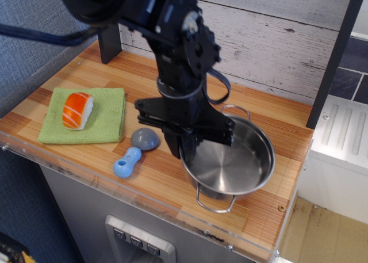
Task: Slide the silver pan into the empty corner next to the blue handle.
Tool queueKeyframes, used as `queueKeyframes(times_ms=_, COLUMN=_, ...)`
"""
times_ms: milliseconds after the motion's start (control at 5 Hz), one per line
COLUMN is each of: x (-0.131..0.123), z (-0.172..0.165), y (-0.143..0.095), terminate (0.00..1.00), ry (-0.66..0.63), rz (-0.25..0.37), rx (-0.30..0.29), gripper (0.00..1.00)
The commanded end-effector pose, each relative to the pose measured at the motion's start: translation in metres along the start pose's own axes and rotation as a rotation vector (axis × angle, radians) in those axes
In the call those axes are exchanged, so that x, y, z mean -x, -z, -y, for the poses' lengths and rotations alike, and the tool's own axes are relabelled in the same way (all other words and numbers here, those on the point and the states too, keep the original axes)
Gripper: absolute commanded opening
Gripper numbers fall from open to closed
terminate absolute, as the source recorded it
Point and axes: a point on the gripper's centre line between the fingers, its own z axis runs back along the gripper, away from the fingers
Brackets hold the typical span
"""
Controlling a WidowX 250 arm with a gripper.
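The silver pan is round and shiny, with two wire loop handles. It stands on the striped wood countertop near the front right corner, by a small screw. My gripper is shut on the pan's left rim, with the black arm rising above it. The blue handle with its grey dome head lies to the left of the pan, apart from it.
A green cloth with an orange-and-white sushi piece lies at the left. A clear plastic rim edges the counter front. A white plank wall stands behind; a dark post stands at the right.
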Motion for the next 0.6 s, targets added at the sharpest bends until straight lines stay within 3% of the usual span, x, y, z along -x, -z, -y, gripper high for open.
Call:
queueKeyframes(times_ms=0, x=0.002, z=0.006, y=0.013, terminate=0.0, ry=0.054, rz=-0.003, rx=0.012, gripper=0.0)
queueKeyframes(times_ms=400, x=0.001, z=0.004, y=0.029, terminate=0.0, ry=0.041, rz=-0.032, rx=0.023, gripper=0.0)
